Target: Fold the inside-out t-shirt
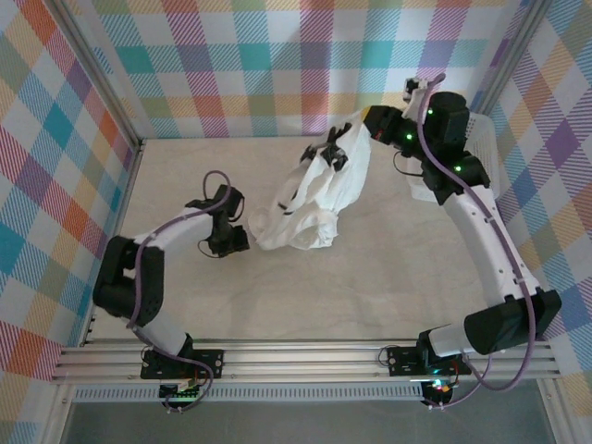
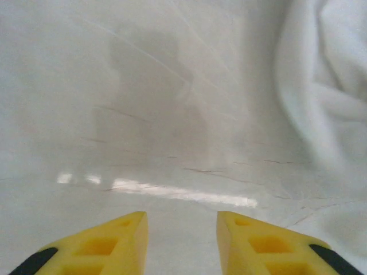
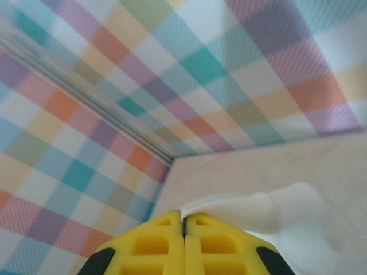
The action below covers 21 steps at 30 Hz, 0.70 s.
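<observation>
No fold is made yet. My right gripper (image 3: 184, 220) pinches the t-shirt (image 1: 314, 199), which dangles crumpled at centre frame. My left gripper (image 2: 182, 220) hovers parted and empty beside its lower-left edge.

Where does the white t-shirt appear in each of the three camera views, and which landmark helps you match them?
Top external: the t-shirt is a bunched white shape at the centre of the picture.
Left wrist: at the upper right edge, beyond the open left fingers.
Right wrist: at the bottom right, pinched by the shut right fingers.
Shared landmark: the cream table.
</observation>
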Available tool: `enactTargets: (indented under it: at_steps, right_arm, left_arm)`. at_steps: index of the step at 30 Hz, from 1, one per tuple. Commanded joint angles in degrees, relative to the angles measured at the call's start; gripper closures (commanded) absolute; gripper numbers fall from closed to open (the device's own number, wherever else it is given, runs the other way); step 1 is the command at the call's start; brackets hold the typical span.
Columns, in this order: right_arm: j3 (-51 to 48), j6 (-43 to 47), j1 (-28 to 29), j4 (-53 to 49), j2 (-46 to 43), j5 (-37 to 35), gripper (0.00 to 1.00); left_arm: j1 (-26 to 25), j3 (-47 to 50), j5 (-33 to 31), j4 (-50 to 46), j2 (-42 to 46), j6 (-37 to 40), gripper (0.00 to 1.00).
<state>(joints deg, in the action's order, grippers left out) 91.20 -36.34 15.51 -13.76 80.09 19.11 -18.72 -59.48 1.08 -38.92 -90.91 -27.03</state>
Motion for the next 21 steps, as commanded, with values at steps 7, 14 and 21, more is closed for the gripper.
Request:
enactTargets:
  at_steps: [7, 14, 21]
  right_arm:
    - [-1.1, 0.9, 3.9, -0.6, 2.6, 17.5, 1.00]
    - [3.6, 6.5, 9.1, -4.2, 2.0, 10.6, 1.00]
    - [7.8, 8.5, 14.1, -5.9, 4.7, 9.9, 1.00]
  left_arm:
    - [1.3, -3.2, 18.5, 13.6, 19.2, 7.1, 0.33]
    - [-16.2, -13.7, 24.0, 18.8, 16.1, 14.8, 0.13]
    - [-20.0, -23.4, 4.0, 18.5, 6.9, 10.0, 0.13]
